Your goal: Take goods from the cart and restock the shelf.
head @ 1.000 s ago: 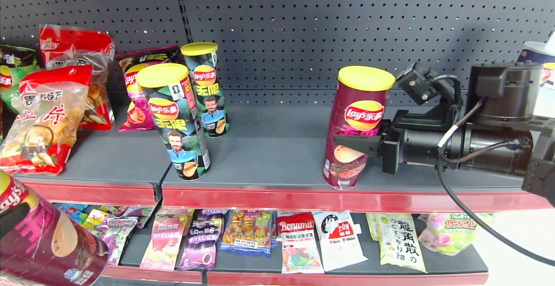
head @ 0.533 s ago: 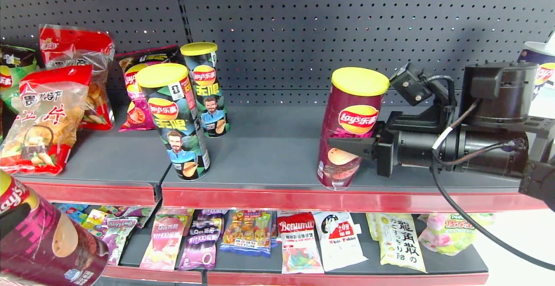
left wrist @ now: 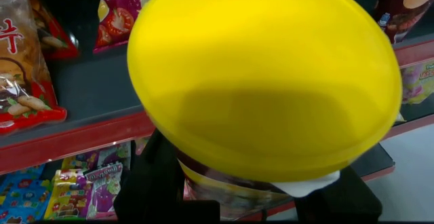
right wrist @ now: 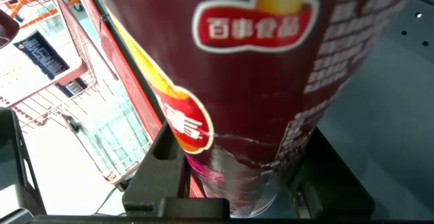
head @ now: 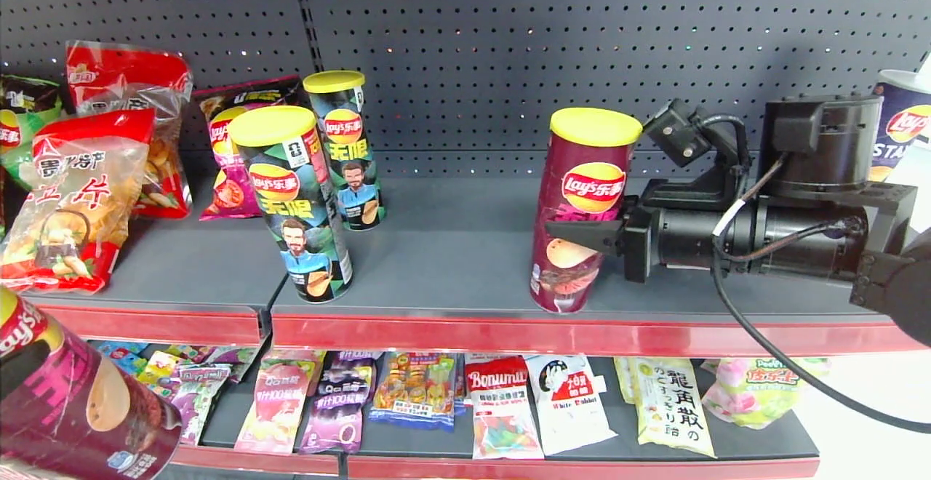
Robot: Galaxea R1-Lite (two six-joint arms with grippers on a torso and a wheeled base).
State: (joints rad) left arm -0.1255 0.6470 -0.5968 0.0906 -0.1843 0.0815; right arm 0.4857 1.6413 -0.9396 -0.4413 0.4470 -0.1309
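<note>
If freed while seemingly at the shelf (head: 451,247) lip, risks toppling the can (head: 593,174) clenched in the right gripper (head: 574,236).

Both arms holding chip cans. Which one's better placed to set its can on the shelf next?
Right. The right gripper holds its maroon can upright, base at or just above the upper shelf. The left can hangs tilted, below that shelf's level.
</note>
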